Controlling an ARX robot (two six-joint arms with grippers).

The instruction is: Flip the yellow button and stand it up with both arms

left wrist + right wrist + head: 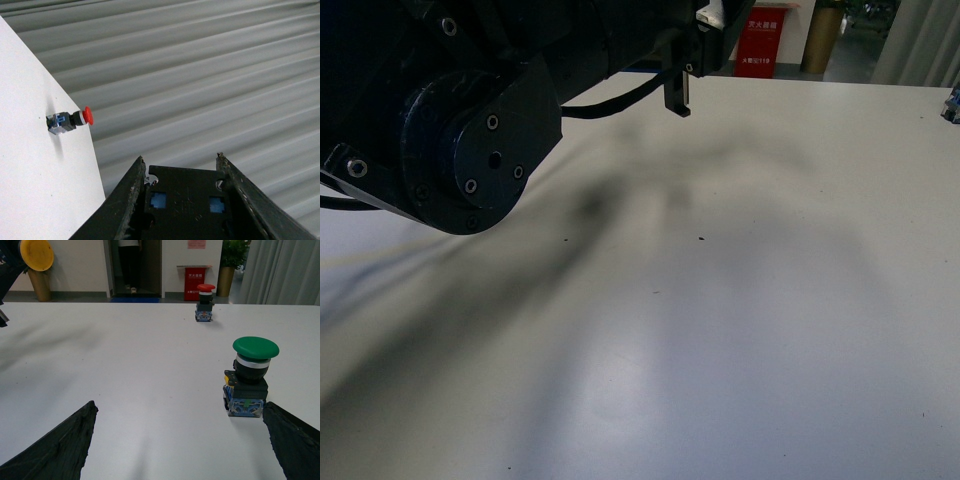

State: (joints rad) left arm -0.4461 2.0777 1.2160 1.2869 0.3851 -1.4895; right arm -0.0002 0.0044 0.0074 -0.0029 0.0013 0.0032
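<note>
The left claw [180,157] and right claw [179,407] are both spread wide and empty. The yellow button [36,254] is far ahead of the right claw, and only its cap shows. It looks small, hard and light, so its boxy body is probably the best place to pinch.

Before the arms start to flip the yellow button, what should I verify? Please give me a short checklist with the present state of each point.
1. Target found: cannot tell. Only a yellow disc shows at the edge of the right wrist view, and no body is visible.
2. The left gripper open and empty: ok.
3. The right gripper open and empty: ok.
4. The green button out of the way: not ok. It stands close by one of the right fingers.
5. The red button upright and far from the right gripper: ok.
6. Front view free: not ok. The left arm blocks its upper left.
</note>
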